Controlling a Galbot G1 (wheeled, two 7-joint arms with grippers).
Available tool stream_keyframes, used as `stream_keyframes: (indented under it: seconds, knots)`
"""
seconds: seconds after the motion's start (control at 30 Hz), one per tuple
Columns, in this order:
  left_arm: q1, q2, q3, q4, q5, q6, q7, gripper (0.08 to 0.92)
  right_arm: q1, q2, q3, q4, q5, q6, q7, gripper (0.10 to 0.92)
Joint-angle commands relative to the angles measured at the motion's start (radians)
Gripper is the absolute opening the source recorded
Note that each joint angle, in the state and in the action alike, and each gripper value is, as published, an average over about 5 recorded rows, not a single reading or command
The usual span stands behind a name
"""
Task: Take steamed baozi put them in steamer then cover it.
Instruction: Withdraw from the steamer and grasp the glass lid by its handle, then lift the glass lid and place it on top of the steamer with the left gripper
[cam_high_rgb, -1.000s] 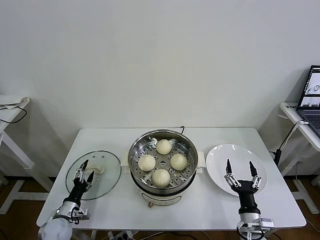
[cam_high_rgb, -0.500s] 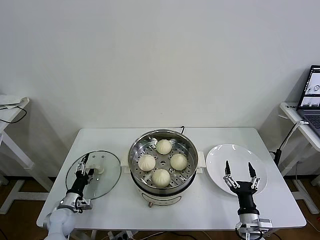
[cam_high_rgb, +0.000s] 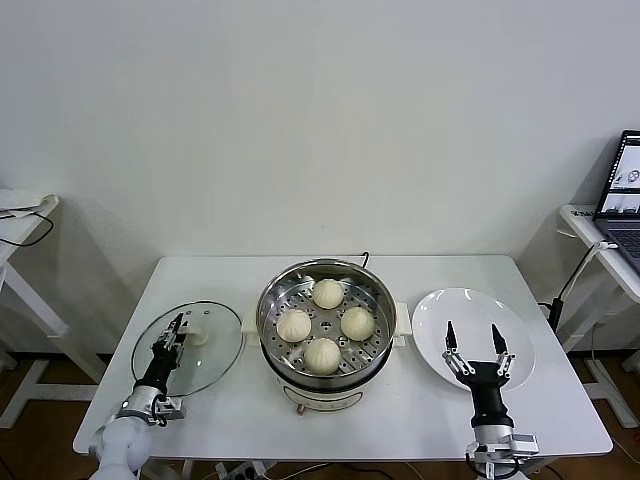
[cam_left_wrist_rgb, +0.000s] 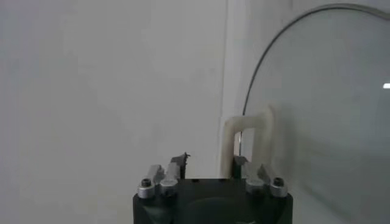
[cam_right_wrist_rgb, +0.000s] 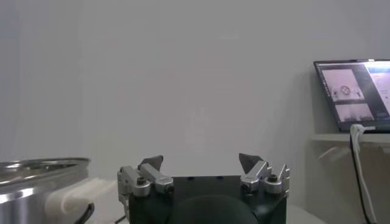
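With all four buns (cam_high_rgb: 322, 324) already in the steamer (cam_high_rgb: 326, 372), the left gripper (cam_high_rgb: 176, 332), jaws narrowed around the handle of the lid (cam_high_rgb: 210, 360), should clamp squarely before lifting it level, while the right gripper (cam_high_rgb: 476, 346) waits wide open above the plate (cam_high_rgb: 520, 318).

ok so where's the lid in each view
Head view: the lid lies on the table left of the steamer, with the left gripper at its handle.
Left wrist view: the lid fills the side beyond the gripper.
Right wrist view: not in it; only the steamer's rim shows.
Shared landmark: the lid's cream handle, seen in the head and left wrist views.
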Motion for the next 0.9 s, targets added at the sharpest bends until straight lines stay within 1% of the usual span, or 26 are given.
stream_keyframes:
  seconds: [0.03, 0.2, 0.27, 0.4, 0.5, 0.6, 0.73, 0.9]
  knots:
    - [0.002, -0.003, -0.003, -0.031, 0.012, -0.004, -0.017, 0.342, 0.009, -0.002, -0.002, -0.015, 0.001, 0.002, 0.001, 0.823]
    - [0.029, -0.008, -0.013, -0.107, 0.018, 0.006, -0.015, 0.209, 0.015, -0.002, 0.000, -0.017, 0.002, 0.003, 0.002, 0.823]
    - [0.048, -0.006, -0.018, -0.151, 0.017, 0.016, -0.011, 0.188, 0.015, -0.003, -0.001, -0.016, 0.002, 0.003, 0.002, 0.823]
    - [0.093, 0.001, -0.035, -0.255, 0.010, 0.040, 0.002, 0.186, 0.013, -0.003, -0.001, -0.010, 0.003, 0.003, 0.003, 0.823]
    - [0.139, 0.015, -0.050, -0.360, -0.020, 0.079, 0.027, 0.186, 0.010, -0.005, 0.001, -0.003, 0.004, 0.002, 0.003, 0.823]
    - [0.197, 0.039, -0.056, -0.489, -0.085, 0.154, 0.086, 0.186, 0.007, -0.009, 0.006, 0.004, 0.007, 0.002, 0.003, 0.823]
    - [0.272, 0.077, -0.040, -0.666, -0.175, 0.280, 0.192, 0.186, 0.002, -0.013, 0.012, 0.009, 0.011, 0.002, 0.002, 0.823]
    - [0.328, 0.120, 0.041, -0.860, -0.225, 0.454, 0.304, 0.186, 0.000, -0.016, 0.017, 0.008, 0.015, 0.004, 0.000, 0.823]
